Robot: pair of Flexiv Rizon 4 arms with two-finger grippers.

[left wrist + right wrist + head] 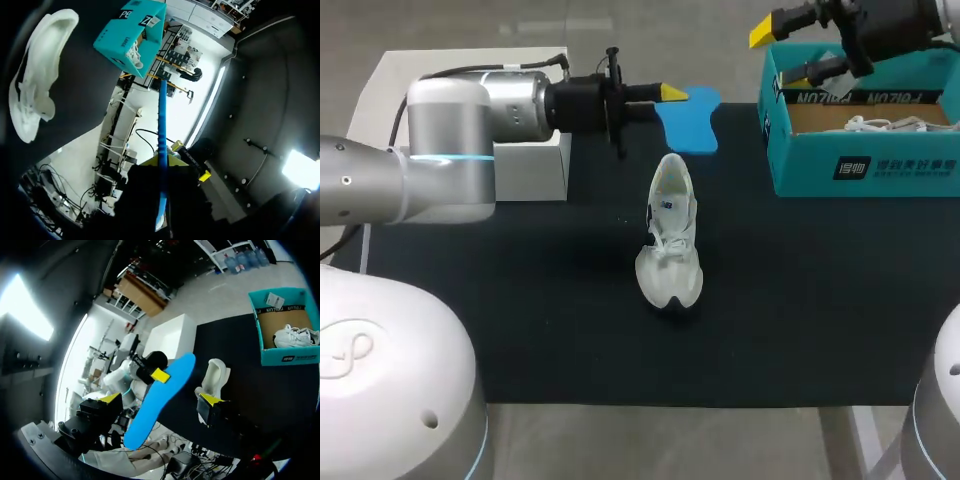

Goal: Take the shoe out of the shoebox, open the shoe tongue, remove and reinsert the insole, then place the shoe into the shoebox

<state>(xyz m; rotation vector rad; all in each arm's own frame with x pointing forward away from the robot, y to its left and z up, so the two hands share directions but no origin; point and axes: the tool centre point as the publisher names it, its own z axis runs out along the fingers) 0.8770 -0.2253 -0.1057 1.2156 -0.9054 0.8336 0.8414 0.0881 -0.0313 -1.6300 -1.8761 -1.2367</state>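
Nearest, in the middle of the desk, which is covered by a black mat, the shoe stands upright on its sole. It is a white sneaker with white laces and a small dark mark on its side, its toe towards the near edge and its heel towards the far edge. Its mouth gapes wide, showing a pale inside. Just past the heel, near the far edge, is the insole. It is bright blue and hangs above the desk, apart from the shoe. The left claw has it clamped at one end; the left wrist view shows it edge-on as a thin blue strip running out from between the fingers. At the far right corner sits the shoebox, teal, open at the top, with plain brown cardboard inside. In it lies a second white shoe, laces loose, over towards the box's right side. The right claw hovers over the box's far left corner, its yellow-tipped fingers spread wide with nothing gripped between them.
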